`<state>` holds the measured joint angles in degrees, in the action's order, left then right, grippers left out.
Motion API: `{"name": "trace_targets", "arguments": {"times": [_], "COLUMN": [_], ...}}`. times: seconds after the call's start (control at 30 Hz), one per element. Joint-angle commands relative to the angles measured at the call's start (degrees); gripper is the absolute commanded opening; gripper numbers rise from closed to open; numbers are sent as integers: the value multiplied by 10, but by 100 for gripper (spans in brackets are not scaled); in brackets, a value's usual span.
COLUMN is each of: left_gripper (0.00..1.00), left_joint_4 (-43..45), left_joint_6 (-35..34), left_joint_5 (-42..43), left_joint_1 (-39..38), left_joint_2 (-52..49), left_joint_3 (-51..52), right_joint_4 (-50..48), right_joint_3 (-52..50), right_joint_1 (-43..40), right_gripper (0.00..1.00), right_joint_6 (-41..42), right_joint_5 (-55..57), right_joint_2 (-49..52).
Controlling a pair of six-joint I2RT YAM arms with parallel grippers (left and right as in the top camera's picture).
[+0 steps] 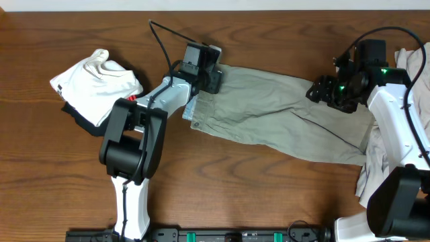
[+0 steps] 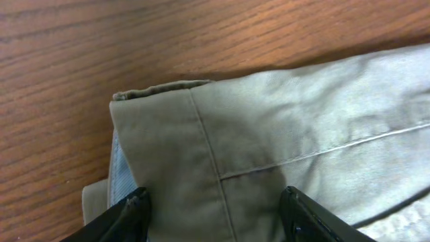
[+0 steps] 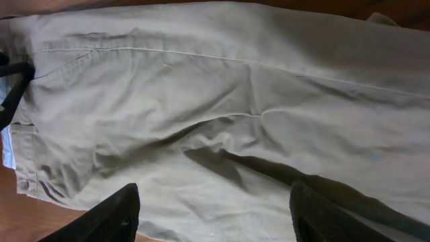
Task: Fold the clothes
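- The khaki shorts (image 1: 269,111) lie spread flat across the middle and right of the tabletop (image 1: 222,195), waistband end to the left.
- The left gripper (image 2: 213,205) is released, its jaws wide over the waistband corner, beside the pale blue lining (image 2: 121,176).
- The right gripper (image 3: 215,205) is likewise released, over the leg cloth.
- A white garment (image 1: 97,84) lies well apart at the left.

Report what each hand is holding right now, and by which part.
Nothing is held. The left hand is open over the waistband end of the shorts; the right hand is open over their leg end.
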<state>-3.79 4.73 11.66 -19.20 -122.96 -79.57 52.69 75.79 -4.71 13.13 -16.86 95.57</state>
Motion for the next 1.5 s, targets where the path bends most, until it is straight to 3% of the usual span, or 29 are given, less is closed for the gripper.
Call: {"name": "trace_targets", "arguments": {"times": [0.0, 0.23, 0.5, 0.73, 0.87, 0.97, 1.23, 1.47], "left_gripper": [64, 70, 68, 55, 34, 8, 6, 6], "left_joint_4": [7, 21, 21, 19, 26, 27, -46, -183], "left_joint_6": [-7, -34, -48, -48, -48, -54, -65, -43], "left_joint_5": [-10, -23, 83, 102, 102, 102, 97, 95], "left_joint_1": [7, 23, 16, 9, 11, 15, 47, 88], "left_joint_2": [-5, -5, -12, -12, -12, -7, 90, 214], "left_joint_3": [-5, -5, -5, -5, -5, -6, -6, -6], "right_joint_4": [2, 9, 7, 7, 8, 8, 13, 24], "right_joint_3": [5, 5, 5, 5, 5, 5, 5, 5], "right_joint_1": [-2, -2, -2, -2, -2, -2, -12, -94], "right_gripper": [70, 70, 70, 69, 69, 69, 64, 63], "right_joint_6": [-5, -5, -5, -5, -5, -6, 0, 8], "right_joint_5": [3, 4, 4, 4, 4, 4, 95, 98], "right_joint_2": [0, 0, 0, 0, 0, 0, 0, 0]}}
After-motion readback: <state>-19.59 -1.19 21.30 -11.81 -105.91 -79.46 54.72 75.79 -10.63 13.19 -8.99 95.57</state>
